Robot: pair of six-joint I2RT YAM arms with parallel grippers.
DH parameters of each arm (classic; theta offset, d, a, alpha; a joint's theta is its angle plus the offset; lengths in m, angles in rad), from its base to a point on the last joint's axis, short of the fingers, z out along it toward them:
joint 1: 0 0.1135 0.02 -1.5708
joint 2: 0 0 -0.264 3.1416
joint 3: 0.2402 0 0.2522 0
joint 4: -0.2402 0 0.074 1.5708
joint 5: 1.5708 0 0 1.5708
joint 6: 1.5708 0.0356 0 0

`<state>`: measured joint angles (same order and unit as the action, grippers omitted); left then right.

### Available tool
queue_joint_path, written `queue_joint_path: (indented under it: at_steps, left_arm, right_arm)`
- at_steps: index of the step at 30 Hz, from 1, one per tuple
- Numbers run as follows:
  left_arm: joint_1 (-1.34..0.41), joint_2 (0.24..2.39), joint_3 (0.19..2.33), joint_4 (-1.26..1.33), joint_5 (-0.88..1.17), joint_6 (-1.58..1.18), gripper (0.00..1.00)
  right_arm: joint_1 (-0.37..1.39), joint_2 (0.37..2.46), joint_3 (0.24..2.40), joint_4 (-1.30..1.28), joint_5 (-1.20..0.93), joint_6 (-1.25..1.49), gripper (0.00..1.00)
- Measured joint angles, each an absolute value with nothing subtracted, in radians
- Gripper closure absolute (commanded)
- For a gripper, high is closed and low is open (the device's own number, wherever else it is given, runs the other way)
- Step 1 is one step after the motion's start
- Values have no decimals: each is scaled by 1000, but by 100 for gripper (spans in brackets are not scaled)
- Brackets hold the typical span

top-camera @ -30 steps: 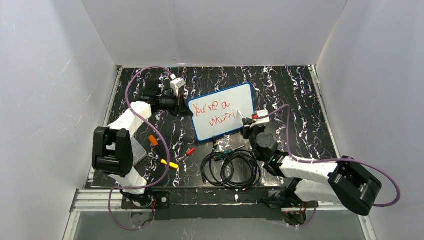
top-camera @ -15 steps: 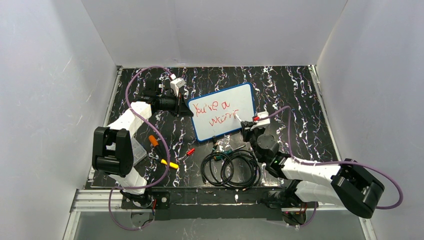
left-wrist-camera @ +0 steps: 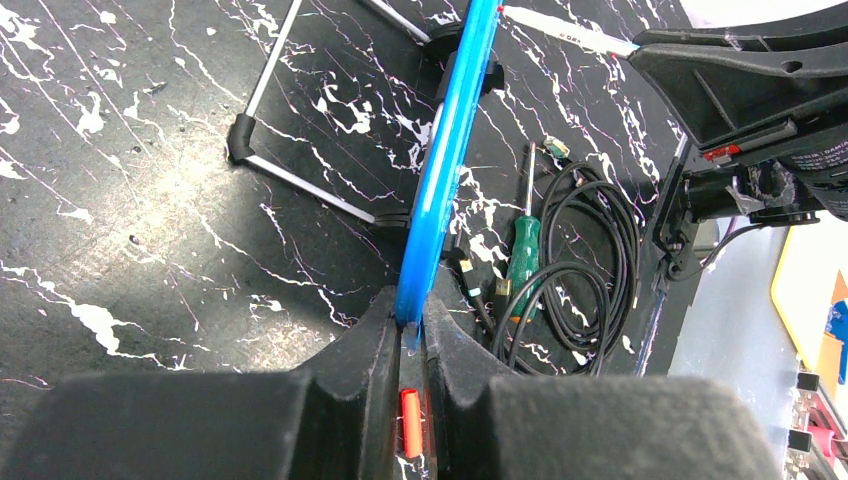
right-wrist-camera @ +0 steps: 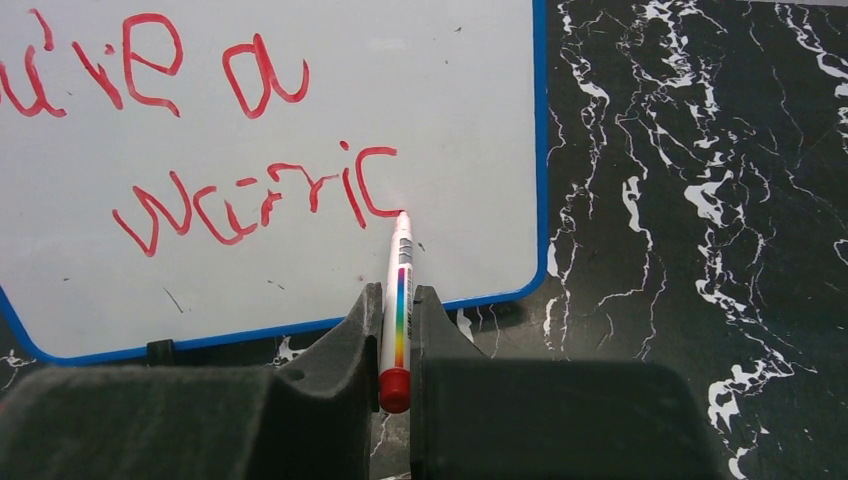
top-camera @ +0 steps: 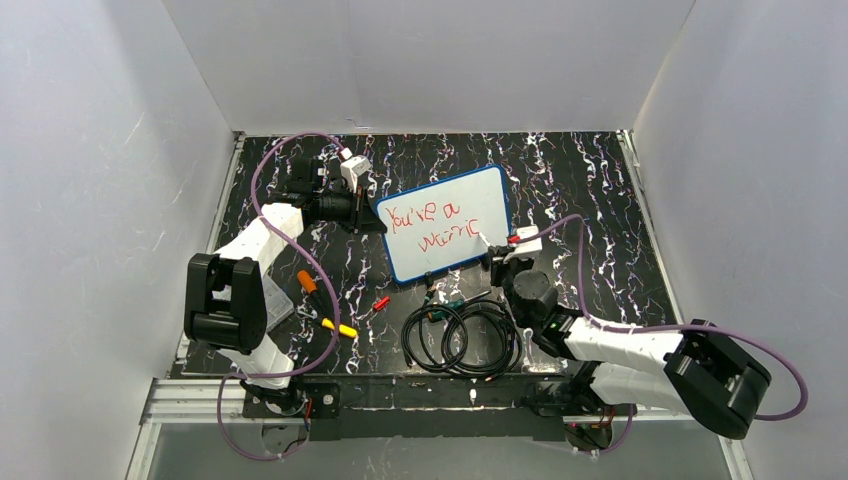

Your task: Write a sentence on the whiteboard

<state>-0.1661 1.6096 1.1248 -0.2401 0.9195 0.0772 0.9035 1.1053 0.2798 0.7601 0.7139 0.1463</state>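
Note:
The whiteboard (top-camera: pixel 447 190), white with a blue frame, stands tilted on the dark marbled table. The red sentence (top-camera: pixel 428 225) runs in two lines; in the right wrist view the sentence (right-wrist-camera: pixel 250 195) reads "...'re a" over "warric". My left gripper (top-camera: pixel 376 216) is shut on the board's left edge; the left wrist view shows the blue frame of the whiteboard (left-wrist-camera: pixel 450 150) edge-on, pinched in that gripper (left-wrist-camera: pixel 410 305). My right gripper (right-wrist-camera: pixel 398 295) is shut on a white marker (right-wrist-camera: pixel 401 255) with a rainbow stripe. The marker's red tip touches the whiteboard (right-wrist-camera: pixel 440 90) at the end of the lower line.
Coiled black cables (top-camera: pixel 462 338) and a green screwdriver (left-wrist-camera: pixel 524 250) lie in front of the board. An orange-handled tool (top-camera: pixel 306 281), a yellow-handled one (top-camera: pixel 340 328) and a small red cap (top-camera: pixel 380 303) lie at the front left. A wire stand (left-wrist-camera: pixel 290 180) props the board. White walls enclose the table.
My right gripper has shifted a little rightward and down along the lower line, and a new red stroke has been added at its end. The left arm and board have stayed still.

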Motion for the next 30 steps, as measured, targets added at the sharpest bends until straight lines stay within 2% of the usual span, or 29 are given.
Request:
queue_joint_path:
  at_steps: [30]
  left_arm:
    - [-166,1610,1125,-240,920,77,100]
  right_arm:
    - [903,1153,341,811,712,74,99]
